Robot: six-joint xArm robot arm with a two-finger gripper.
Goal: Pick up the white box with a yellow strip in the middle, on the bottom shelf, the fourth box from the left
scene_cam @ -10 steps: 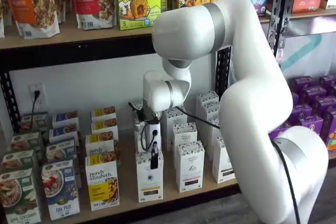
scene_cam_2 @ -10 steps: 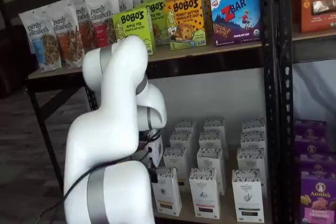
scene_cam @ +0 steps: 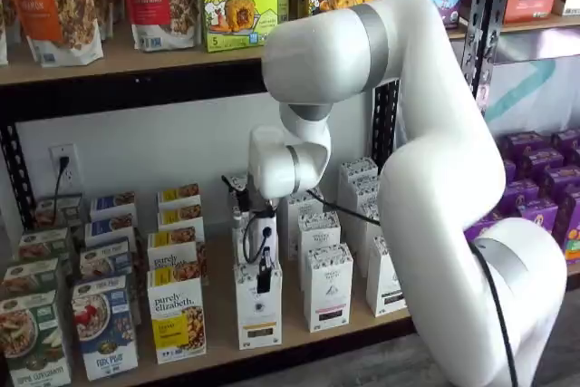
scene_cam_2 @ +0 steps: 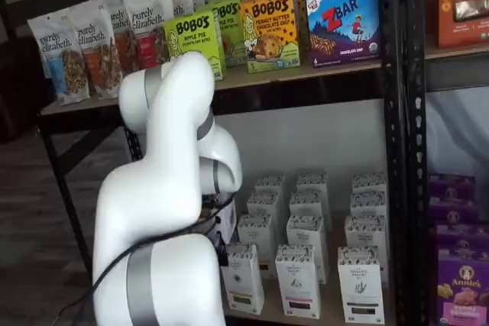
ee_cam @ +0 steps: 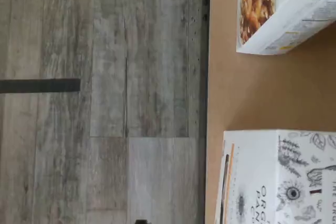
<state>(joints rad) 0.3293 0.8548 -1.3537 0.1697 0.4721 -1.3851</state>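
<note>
The white box (scene_cam: 258,313) stands at the front of the bottom shelf (scene_cam: 220,337), to the right of the purely elizabeth box (scene_cam: 177,316). My gripper (scene_cam: 264,280) hangs just in front of the white box's top, its black fingers side-on with no gap to be read. In the wrist view the white box (ee_cam: 273,177) shows its printed top and an orange band, standing on the tan shelf board (ee_cam: 231,93). In a shelf view the white box (scene_cam_2: 243,279) stands beside my arm, which hides the gripper.
More white cartons (scene_cam: 327,285) stand in rows to the right and behind. Cereal boxes (scene_cam: 102,324) fill the shelf's left. The purely elizabeth box (ee_cam: 286,9) lies close by. A black upright (scene_cam: 385,120) stands behind the arm. Grey plank floor (ee_cam: 105,103) lies below the shelf edge.
The arm has shifted slightly, and the gripper has barely moved, still in front of the front white box. The boxes have not moved.
</note>
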